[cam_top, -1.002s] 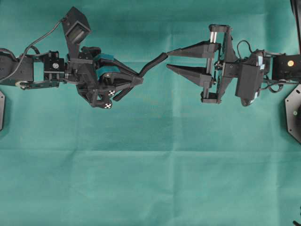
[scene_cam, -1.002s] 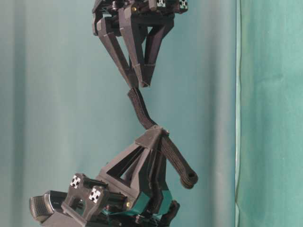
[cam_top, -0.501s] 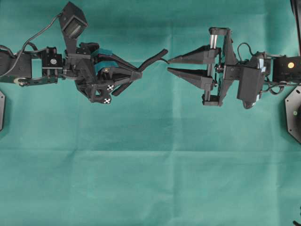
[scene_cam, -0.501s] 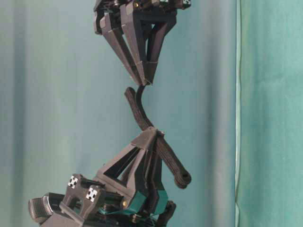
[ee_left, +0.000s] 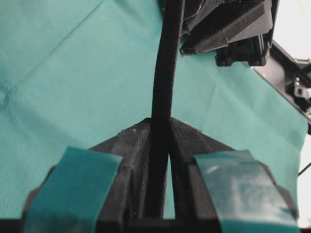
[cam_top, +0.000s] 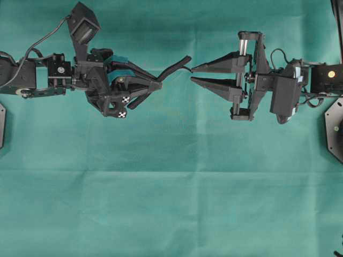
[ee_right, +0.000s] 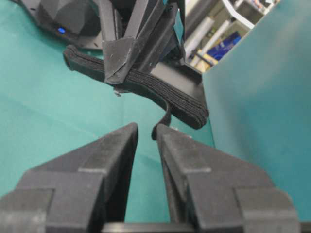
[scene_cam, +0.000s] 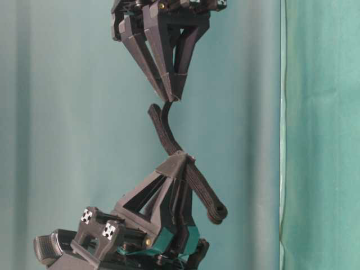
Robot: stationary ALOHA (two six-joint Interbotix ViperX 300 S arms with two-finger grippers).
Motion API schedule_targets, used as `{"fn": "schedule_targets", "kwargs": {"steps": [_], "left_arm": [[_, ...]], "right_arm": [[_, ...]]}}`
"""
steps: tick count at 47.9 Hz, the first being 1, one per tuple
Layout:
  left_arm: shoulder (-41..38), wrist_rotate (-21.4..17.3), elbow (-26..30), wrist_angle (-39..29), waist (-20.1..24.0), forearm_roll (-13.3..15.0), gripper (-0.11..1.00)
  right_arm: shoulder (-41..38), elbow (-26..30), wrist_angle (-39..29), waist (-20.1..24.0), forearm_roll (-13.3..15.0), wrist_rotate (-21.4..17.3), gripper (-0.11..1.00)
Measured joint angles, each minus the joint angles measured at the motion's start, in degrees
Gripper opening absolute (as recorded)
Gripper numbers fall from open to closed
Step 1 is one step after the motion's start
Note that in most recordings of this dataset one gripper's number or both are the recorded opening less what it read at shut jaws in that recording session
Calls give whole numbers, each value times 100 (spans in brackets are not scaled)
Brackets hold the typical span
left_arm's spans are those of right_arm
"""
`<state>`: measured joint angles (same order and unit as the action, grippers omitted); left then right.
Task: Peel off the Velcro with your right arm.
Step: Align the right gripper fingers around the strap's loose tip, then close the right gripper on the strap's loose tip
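The Velcro (cam_top: 174,68) is a black strip held in the air between the two arms. My left gripper (cam_top: 159,84), the one with teal pads, is shut on its middle (ee_left: 165,73); the rounded end (scene_cam: 216,212) sticks out behind the fingers. At the far end the strip is split: the thick layer (ee_right: 160,92) curls aside, and a thin layer (ee_right: 164,119) bends toward my right gripper (cam_top: 192,74). The plain black fingers of the right gripper (ee_right: 147,128) stand slightly apart, with green cloth showing between them. The thin layer's tip touches the inner edge of one fingertip (ee_right: 167,133) and is not pinched.
Green cloth (cam_top: 171,193) covers the table under both arms. Black base plates sit at the left edge (cam_top: 2,126) and right edge (cam_top: 335,131). The left arm's camera (cam_top: 86,27) juts toward the back.
Over the last second the Velcro's far end split into two layers. The left gripper shifted a little back and left with the strip. Nothing has moved in the last half second.
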<state>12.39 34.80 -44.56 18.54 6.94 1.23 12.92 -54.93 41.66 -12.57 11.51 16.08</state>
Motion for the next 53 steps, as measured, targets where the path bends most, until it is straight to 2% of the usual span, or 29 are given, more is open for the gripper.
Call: {"fn": "schedule_targets", "kwargs": {"steps": [40,53], "left_arm": [[-26,0,0,0,-114,0,9],[-26,0,-9,0,-123,0,9]], "right_arm": [[-220,185,62,-9,-18,0,-1],[-220,185,149,-44,-18,0,-10]]}}
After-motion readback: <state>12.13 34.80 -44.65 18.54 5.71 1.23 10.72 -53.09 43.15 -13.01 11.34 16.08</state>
